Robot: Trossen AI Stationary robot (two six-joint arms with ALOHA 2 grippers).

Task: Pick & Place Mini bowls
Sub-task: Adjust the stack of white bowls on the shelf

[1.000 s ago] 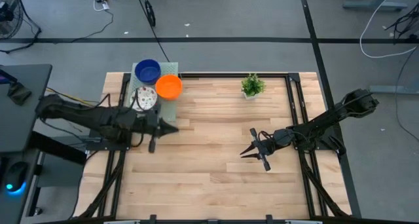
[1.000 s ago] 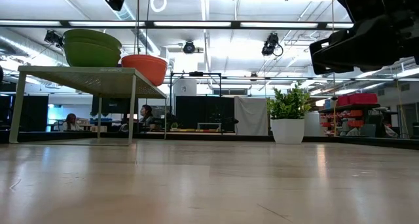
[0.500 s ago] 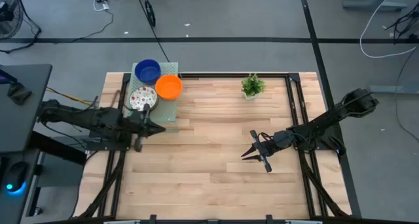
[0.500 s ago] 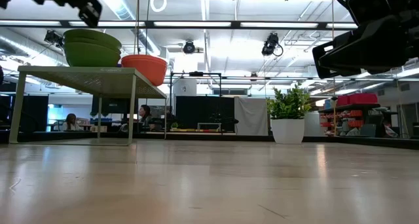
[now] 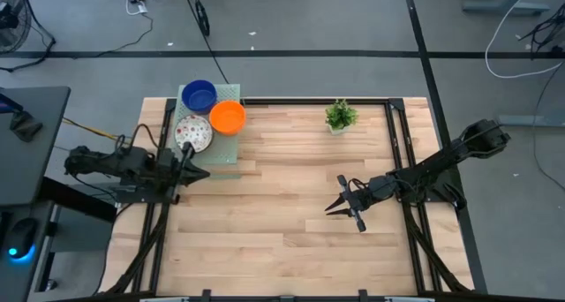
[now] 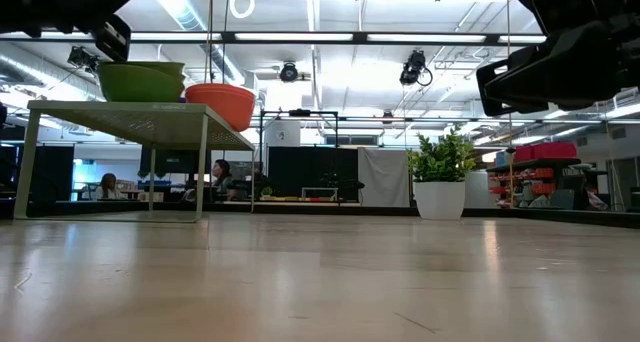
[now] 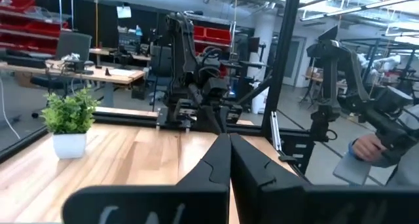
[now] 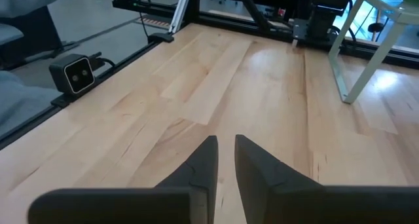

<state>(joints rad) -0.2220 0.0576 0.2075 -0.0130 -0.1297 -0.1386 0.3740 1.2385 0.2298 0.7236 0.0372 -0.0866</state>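
Three mini bowls sit on a pale green raised stand (image 5: 231, 157) at the table's far left corner: a dark blue one (image 5: 199, 95), an orange one (image 5: 228, 117) and a white red-speckled one (image 5: 193, 132). The low view shows the orange bowl (image 6: 222, 102) on the stand's top. My left gripper (image 5: 205, 174) is shut and hovers at the stand's near edge by the table's left side, touching nothing; its fingers meet in the left wrist view (image 7: 229, 139). My right gripper (image 5: 328, 208) hangs over the table's middle right, fingers slightly apart (image 8: 226, 145), holding nothing.
A small potted plant (image 5: 340, 116) stands near the far edge, right of centre. Black frame rails run along the table's left and right sides. Bare wood lies between the two grippers and toward the near edge. A person's hand (image 7: 373, 145) shows beyond the table.
My left arm has drawn back toward the table's left edge, away from the stand, with its fingers shut throughout. The speckled bowl, partly covered by the arm before, is still partly covered. The bowls have stayed where they were.
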